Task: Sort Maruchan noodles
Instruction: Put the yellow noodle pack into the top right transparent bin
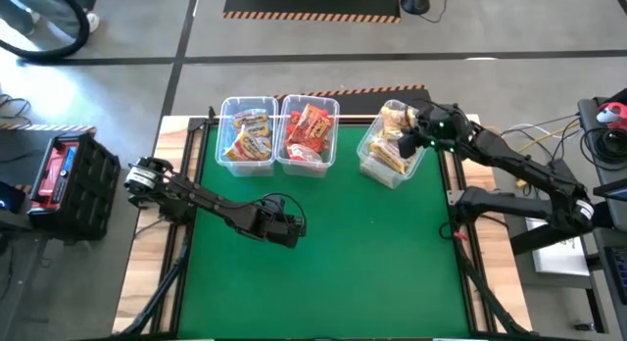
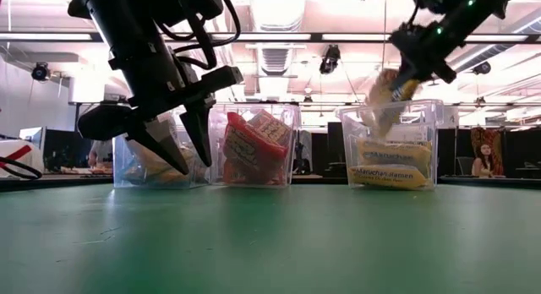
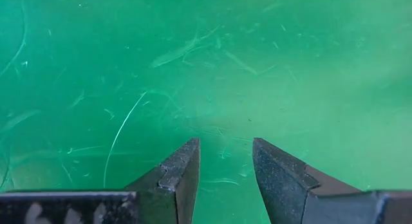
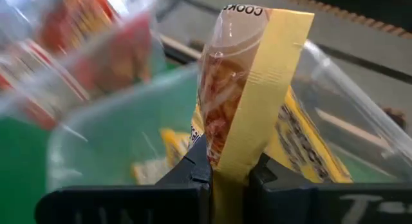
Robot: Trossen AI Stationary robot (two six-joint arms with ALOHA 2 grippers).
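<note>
Bench (image 1: 372, 272): green mat surface, scratched, with three clear plastic bins along its far edge.

Left bin (image 1: 247, 133): holds orange-and-yellow noodle packets (image 1: 250, 140), lying loosely inside.

Middle bin (image 1: 309, 135): touches the left bin; holds red noodle packets (image 1: 310, 128), some propped on edge in the low view (image 2: 249, 146).

Right bin (image 1: 392, 145): stands apart from the other two, turned at an angle near the bench's right edge. Yellow noodle packets (image 2: 390, 166) lie stacked flat at its bottom.

Right end effector (image 1: 419, 125): positioned over the right bin, clenched on one yellow packet (image 4: 248, 95) by its lower edge. The packet stands upright between the fingers, its top above the bin's rim; in the low view (image 2: 385, 95) it hangs partly down into the bin.

Left end effector (image 1: 292, 228): hovers above bare mat, left of the bench's centre and in front of the bins, pointing downward. Fingers (image 3: 180, 176) parted with a narrow gap, grasping nothing; only green mat shows between them.

Room: a person (image 2: 486, 159) sits far behind the bench at right.
</note>
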